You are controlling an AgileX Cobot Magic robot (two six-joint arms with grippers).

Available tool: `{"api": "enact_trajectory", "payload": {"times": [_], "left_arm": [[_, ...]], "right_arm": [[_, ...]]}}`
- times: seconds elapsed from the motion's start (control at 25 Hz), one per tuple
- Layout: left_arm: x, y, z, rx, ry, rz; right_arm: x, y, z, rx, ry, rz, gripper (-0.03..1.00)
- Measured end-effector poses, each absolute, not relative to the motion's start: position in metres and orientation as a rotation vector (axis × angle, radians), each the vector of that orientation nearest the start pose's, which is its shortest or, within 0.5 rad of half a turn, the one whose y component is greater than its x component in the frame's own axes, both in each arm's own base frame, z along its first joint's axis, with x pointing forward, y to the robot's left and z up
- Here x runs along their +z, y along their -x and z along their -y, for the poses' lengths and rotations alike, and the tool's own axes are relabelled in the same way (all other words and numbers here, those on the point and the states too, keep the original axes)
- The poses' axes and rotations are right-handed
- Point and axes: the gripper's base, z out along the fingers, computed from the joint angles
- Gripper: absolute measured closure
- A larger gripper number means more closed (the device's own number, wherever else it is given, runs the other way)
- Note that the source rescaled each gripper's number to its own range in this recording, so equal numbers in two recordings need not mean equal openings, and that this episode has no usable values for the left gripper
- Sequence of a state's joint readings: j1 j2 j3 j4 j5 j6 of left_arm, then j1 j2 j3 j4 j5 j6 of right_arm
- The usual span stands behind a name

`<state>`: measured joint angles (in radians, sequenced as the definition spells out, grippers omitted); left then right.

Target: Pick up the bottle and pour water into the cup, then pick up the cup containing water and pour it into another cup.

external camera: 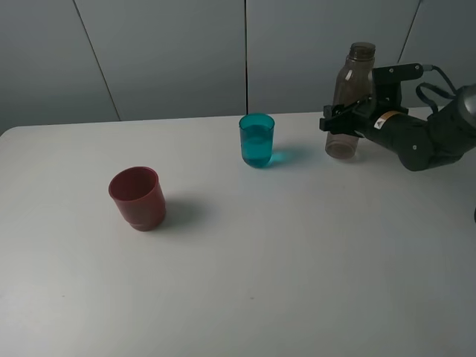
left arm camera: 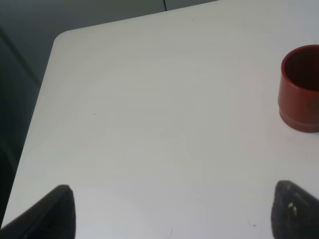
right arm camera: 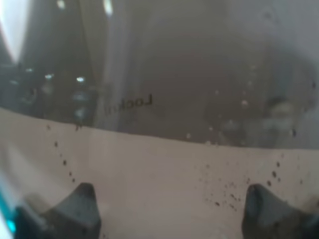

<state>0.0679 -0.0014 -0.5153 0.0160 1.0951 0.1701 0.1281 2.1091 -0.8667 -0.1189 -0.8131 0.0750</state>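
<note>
Exterior high gives me the layout, and I place everything by the cup [external camera: 256,140], which stands mid-counter and looks partly filled with water. The bottle [external camera: 355,78] is off to the cup's right and a touch further back, upright, with its base apparently down on the counter [external camera: 297,282]. The right jaws are pinched on the bottle around its lower middle, reaching in from the side on the right arm [external camera: 435,137]. I read that side-on hold as the one that lets the wrist roll the bottle over to pour and then set it back level. With water in the cup, I judge the first pour done and the bottle ready to be let go. Through the right wrist view the smoky wall fills most of the view, speckled with droplets, but the counter and both finger tips show along the bottom. The red cup [external camera: 137,197] sits well to the cup's left and nearer the camera, upright and seemingly empty, placed to receive the second pour. The left jaws are spread wide above bare counter near the red cup, holding nothing.
</note>
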Motion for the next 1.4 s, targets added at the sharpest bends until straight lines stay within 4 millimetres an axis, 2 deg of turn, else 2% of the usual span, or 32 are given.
{"api": "enact_trajectory", "payload": {"times": [0.96,1.0,1.12,1.2,1.28,1.4], "left_arm": [[0.279,0.008,-0.001,0.166,-0.104,-2.063],[0.279,0.008,-0.001,0.166,-0.104,-2.063],[0.279,0.008,-0.001,0.166,-0.104,-2.063],[0.279,0.008,-0.001,0.166,-0.104,-2.063],[0.279,0.008,-0.001,0.166,-0.104,-2.063],[0.279,0.008,-0.001,0.166,-0.104,-2.063]], "right_arm": [[0.087,-0.38,-0.056,0.148,0.203,-1.95,0.94],[0.087,-0.38,-0.056,0.148,0.203,-1.95,0.89],[0.087,-0.38,-0.056,0.16,0.199,-1.951,0.4],[0.086,-0.38,-0.057,0.169,0.199,-1.964,0.18],[0.084,-0.378,-0.057,0.172,0.202,-1.981,0.08],[0.085,-0.372,-0.056,0.173,0.203,-1.992,0.05]]}}
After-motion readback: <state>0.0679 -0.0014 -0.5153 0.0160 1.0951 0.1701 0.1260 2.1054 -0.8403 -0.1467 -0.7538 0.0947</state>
